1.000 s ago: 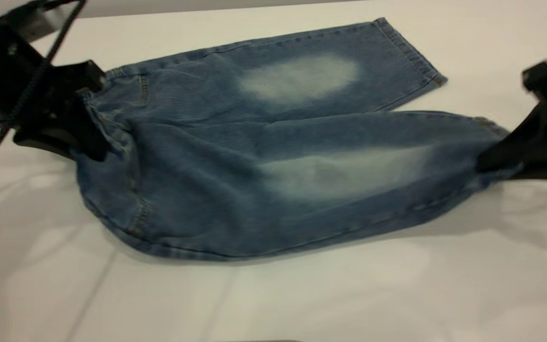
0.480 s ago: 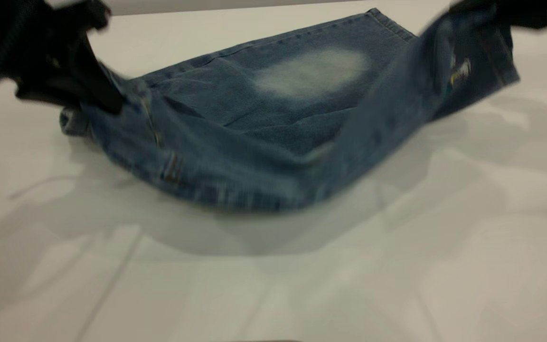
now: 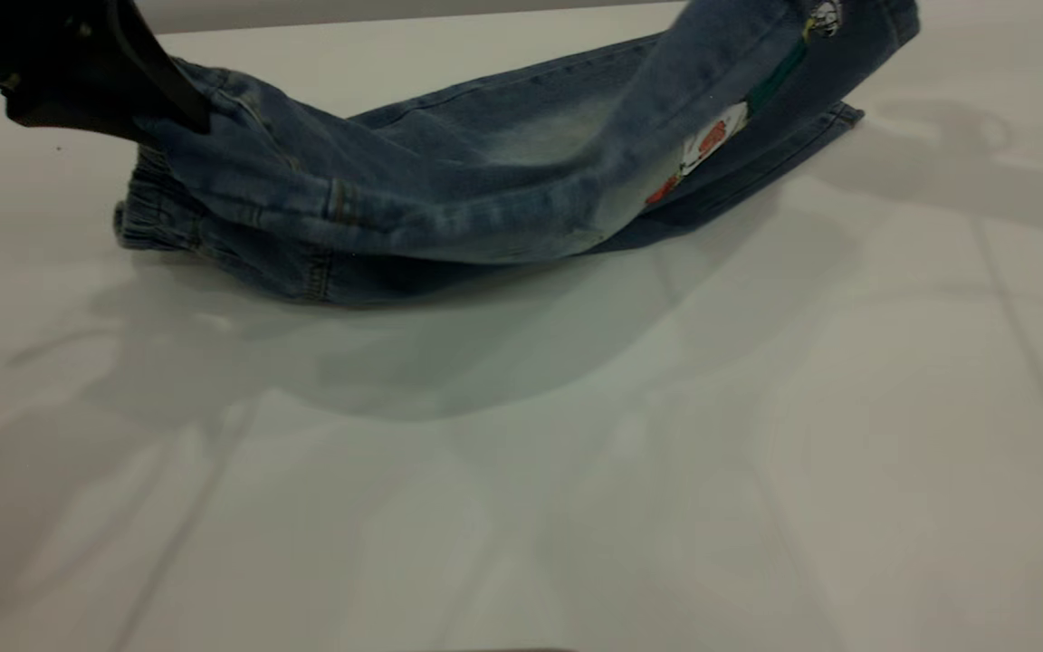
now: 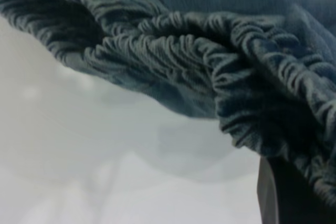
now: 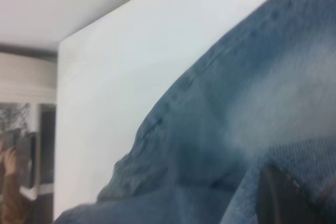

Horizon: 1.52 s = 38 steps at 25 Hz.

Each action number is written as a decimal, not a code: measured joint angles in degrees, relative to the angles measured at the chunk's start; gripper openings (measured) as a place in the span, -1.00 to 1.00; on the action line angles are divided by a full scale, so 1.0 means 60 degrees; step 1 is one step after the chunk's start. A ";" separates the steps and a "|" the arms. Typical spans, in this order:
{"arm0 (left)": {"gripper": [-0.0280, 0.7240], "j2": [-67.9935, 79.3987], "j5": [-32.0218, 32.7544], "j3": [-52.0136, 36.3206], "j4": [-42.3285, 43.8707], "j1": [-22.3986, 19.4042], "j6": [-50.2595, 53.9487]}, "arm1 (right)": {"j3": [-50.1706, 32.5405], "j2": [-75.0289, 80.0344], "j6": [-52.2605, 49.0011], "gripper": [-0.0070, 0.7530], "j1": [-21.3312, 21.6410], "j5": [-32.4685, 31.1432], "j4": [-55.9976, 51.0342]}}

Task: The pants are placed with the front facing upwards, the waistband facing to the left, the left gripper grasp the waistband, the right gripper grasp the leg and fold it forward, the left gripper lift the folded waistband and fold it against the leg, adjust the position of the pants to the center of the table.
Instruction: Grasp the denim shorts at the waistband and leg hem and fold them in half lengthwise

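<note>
Lengthwise fold in progress, not finished. The pants (image 3: 449, 208) sit toward the 12 o'clock edge of the worktop (image 3: 576, 471), waistband end toward 9 o'clock. The near leg (image 3: 721, 100) is lifted and swung over toward the far leg, its back face now showing a coloured print; it hangs in the air and is not yet laid flat. Left to do, by judgement: set the leg down on its twin, fold the waistband end over onto the legs, then shift the bundle to the middle of the worktop.

Left tool (image 3: 155, 104): at 10 o'clock in the exterior view, raised off the worktop, its dark fingers pinched on the near corner of the waistband (image 4: 173, 56). Lower part of the waistband rests bunched on the worktop beneath it. The left wrist view shows the puckered elastic draped close, one dark finger (image 4: 286, 195) partly under the cloth.

Right tool (image 5: 294, 203): out of the exterior view past 1 o'clock (only the taut, rising leg hints at where it is). The right wrist view shows a dark finger tip buried in denim at the hem; judged clamped on the leg, opening narrow
</note>
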<state>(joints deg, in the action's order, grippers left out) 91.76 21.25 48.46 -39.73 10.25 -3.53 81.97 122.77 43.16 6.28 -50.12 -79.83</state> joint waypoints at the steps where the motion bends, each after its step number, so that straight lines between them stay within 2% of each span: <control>1: -0.72 0.0000 -0.0263 0.0000 0.0000 0.0000 0.0221 | 0.0274 0.0242 -0.0124 -0.92 -0.0034 0.0071 0.0044; 8: -0.72 0.0386 -0.2263 0.0000 -0.0095 0.0000 0.2028 | 0.1951 0.1897 -0.0987 -0.92 -0.0309 0.0232 0.0203; 13: -0.72 0.1268 -0.2969 0.0000 -0.0446 0.0000 0.3148 | 0.2890 0.2675 -0.1569 -0.92 -0.0593 0.0251 0.0226; 20: -0.72 0.2294 -0.4615 0.0000 -0.1383 0.0000 0.3869 | 0.3503 0.3157 -0.2028 -0.92 -0.0694 0.0576 -0.0247; 32: -0.71 0.3430 -0.5593 0.0000 -0.1438 0.0000 0.6217 | 0.3666 0.4111 -0.2536 -0.92 -0.0858 0.0852 -0.2240; 38: -0.70 0.3581 -0.5919 0.0017 -0.1408 0.0000 0.6413 | 0.4240 0.4498 -0.2893 -0.92 -0.0858 0.0852 -0.2511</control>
<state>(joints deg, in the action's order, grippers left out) 113.25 -14.27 48.56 -48.18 10.25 34.95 107.40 149.76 25.81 1.13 -45.01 -94.89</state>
